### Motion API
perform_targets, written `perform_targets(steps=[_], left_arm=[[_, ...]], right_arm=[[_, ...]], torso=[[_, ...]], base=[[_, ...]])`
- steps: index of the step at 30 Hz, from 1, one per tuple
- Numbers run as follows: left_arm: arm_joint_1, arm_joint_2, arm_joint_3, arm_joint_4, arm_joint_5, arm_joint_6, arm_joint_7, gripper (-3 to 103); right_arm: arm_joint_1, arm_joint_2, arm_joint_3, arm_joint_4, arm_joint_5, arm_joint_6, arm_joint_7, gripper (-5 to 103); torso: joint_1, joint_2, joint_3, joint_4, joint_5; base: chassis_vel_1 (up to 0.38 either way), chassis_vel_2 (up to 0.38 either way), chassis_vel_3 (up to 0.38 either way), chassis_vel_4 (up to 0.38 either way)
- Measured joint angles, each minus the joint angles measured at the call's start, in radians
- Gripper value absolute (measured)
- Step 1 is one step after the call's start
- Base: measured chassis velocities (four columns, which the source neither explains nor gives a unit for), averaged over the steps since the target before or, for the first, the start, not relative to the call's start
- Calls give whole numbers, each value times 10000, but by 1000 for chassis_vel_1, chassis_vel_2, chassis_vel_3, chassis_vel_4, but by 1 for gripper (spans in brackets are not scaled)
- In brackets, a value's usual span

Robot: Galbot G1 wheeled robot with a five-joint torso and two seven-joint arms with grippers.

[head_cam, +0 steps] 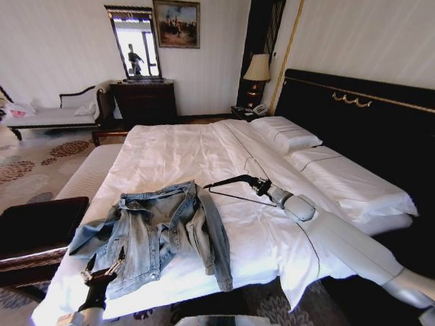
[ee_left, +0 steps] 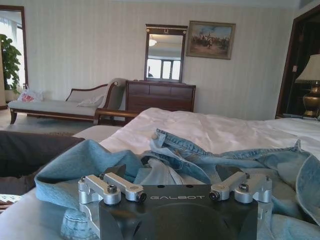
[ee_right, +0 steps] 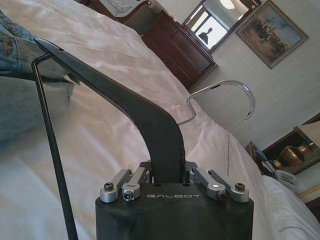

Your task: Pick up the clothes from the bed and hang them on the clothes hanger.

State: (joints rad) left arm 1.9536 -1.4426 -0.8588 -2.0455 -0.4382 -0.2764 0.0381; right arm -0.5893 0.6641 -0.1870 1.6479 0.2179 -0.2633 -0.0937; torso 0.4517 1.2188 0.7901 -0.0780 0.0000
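The light blue denim jacket, the clothes, lies spread open near the foot of the bed, collar toward the bed's far side. My left gripper hovers open at the jacket's near sleeve and hem, holding nothing. My right gripper is shut on the shoulder of the black clothes hanger, holding it just above the sheet, right of the jacket's collar. Its silver hook points toward the far side of the bed. A jacket edge lies beyond the hanger's tip.
A dark bench stands against the bed's left side near my left arm. White pillows and the black headboard are on the right. Farther off stand a dresser, a daybed and a lamp.
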Motion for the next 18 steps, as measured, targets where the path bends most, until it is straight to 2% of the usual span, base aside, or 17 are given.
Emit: perform_targets(steps=[18], left_arm=[[-87,-119,32,-84,86,114,21,100]], right_arm=[[-383,134,269,30,-119,67,-48,29]], torso=[[1,0,1,2,-2]], base=[[106,105,-104,-104]])
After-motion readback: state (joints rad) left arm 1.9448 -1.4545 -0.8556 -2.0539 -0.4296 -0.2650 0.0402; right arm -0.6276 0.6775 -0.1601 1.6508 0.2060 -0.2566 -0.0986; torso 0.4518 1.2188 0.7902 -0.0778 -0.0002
